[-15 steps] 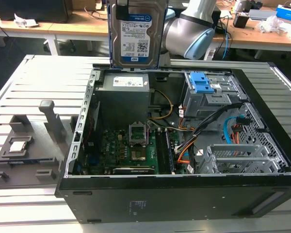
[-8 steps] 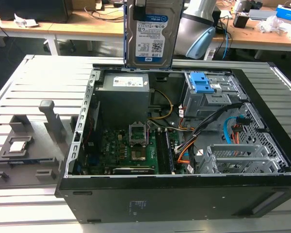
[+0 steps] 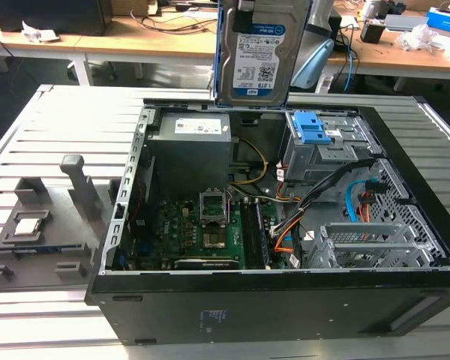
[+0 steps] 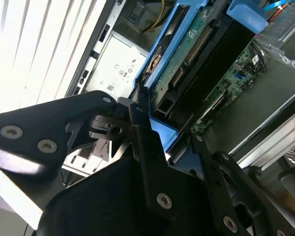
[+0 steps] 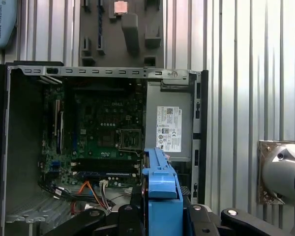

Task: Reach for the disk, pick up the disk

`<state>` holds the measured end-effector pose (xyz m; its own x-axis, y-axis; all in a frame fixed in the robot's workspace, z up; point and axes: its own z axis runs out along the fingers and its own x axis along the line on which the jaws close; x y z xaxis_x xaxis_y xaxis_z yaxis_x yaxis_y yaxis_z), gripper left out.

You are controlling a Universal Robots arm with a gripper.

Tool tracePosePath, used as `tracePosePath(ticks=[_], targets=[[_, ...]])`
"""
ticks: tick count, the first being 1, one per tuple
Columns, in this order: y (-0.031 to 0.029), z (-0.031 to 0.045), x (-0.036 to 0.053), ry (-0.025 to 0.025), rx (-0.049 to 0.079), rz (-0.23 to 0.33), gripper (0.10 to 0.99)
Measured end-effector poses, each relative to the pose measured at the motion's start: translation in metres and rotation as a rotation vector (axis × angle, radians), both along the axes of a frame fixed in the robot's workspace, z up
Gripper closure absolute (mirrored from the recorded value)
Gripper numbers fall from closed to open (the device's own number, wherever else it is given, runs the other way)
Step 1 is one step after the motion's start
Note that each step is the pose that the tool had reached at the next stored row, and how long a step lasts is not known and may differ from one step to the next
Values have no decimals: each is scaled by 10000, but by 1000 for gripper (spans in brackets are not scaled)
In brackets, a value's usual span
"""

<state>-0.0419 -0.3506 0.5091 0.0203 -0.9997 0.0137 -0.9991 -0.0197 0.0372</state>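
The disk (image 3: 261, 52) is held upright above the open computer case (image 3: 405, 247), its white-and-blue printed label faced toward the exterior view. In both wrist views the gripper (image 4: 167, 142) is seen with black jaws closed on the disk's blue plastic bracket (image 5: 160, 196). The green circuit-board underside (image 4: 196, 54) is shown in the second wrist view; the grey tray (image 3: 37, 232) is seen beside the case.

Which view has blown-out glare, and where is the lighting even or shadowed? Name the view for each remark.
Second wrist view: the slatted table is washed out white, while the gripper holding the disk stays dark. Exterior view: even light, the disk label clear. First wrist view: the computer case has a shadowed inner wall.
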Motion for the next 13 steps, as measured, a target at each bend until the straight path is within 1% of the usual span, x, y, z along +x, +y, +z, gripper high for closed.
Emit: tracePosePath(ticks=[2,5,6,9,11,12,13], targets=[[0,0,117,0,0,0,718],[0,0,198,0,1,1,718],[0,0,214,1,0,1,718],[0,0,215,0,1,1,718],[-24,-1,216,0,2,3,718],[-47,0,215,0,1,2,718],[-83,0,215,1,0,1,718]])
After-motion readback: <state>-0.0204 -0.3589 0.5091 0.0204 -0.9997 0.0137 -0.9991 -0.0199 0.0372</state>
